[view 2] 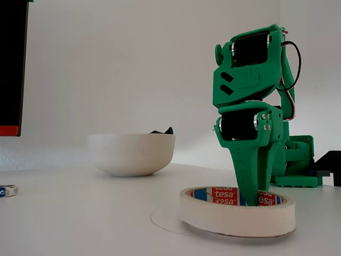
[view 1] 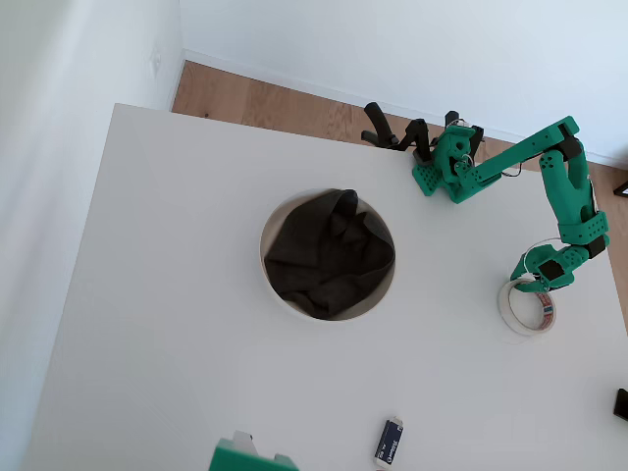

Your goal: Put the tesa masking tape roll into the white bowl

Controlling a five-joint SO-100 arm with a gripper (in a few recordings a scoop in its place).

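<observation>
Jaws (view 2: pixel 254 197) reach down inside the tesa masking tape roll (view 1: pixel 531 308), flat on the counter (view 1: pixel 177 294) at three o'clock from the white bowl (view 1: pixel 269 257), seemingly to grip its wall, their spread unclear.

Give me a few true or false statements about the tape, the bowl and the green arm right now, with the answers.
1. The tape roll lies flat on the table. True.
2. The tape roll is inside the bowl. False: it lies on the table, apart from the bowl.
3. The bowl holds dark cloth. True.
4. The gripper hovers over the bowl. False: it points down into the tape roll's hole.
5. A small blue-and-white object lies inside the tape roll. False: it lies near the table's edge.
</observation>
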